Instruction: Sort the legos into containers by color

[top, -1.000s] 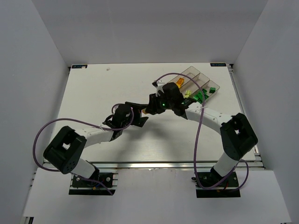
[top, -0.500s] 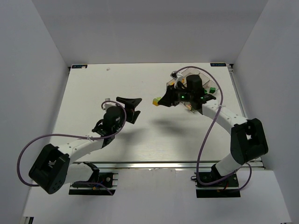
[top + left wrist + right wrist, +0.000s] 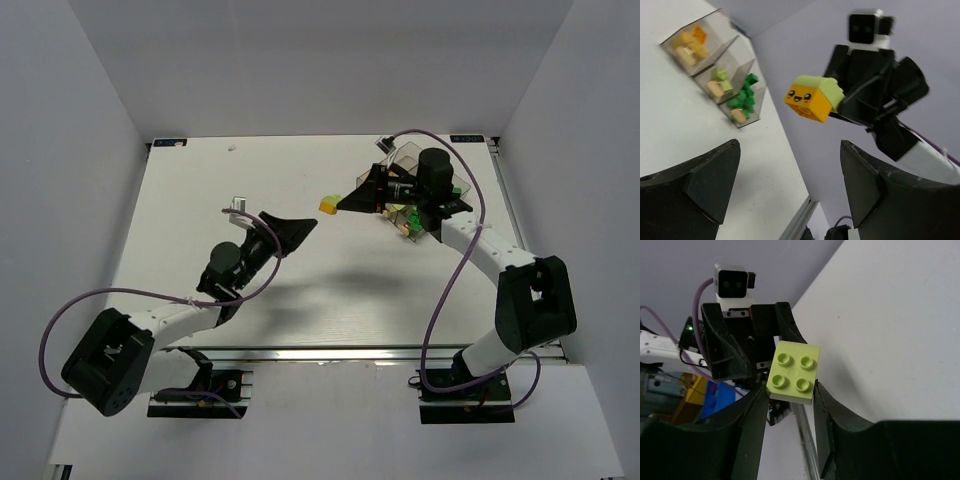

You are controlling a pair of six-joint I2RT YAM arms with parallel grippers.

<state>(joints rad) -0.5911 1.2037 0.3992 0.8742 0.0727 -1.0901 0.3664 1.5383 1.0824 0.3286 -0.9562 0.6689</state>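
Note:
My right gripper (image 3: pixel 343 203) is shut on a pale lime green brick (image 3: pixel 792 372) with an orange-yellow face brick (image 3: pixel 805 102) stuck under it, and holds the pair (image 3: pixel 328 206) in the air left of the containers. My left gripper (image 3: pixel 296 227) is open and empty, raised and pointing at the held bricks from a short distance (image 3: pixel 789 145). The three joined clear bins (image 3: pixel 408 156) stand at the back right, partly hidden by the right arm. In the left wrist view they hold orange-yellow bricks (image 3: pixel 690 42), pale lime bricks (image 3: pixel 720 79) and dark green bricks (image 3: pixel 742 99).
The white table (image 3: pixel 200 200) has raised metal edges, with white walls on three sides. Purple cables loop from both arms. The left arm's wrist camera (image 3: pixel 732 282) faces the right gripper.
The grippers, together at mid-table, have come apart. The right one rose toward the bins with the stacked bricks. The left one rose too, tilted up, open.

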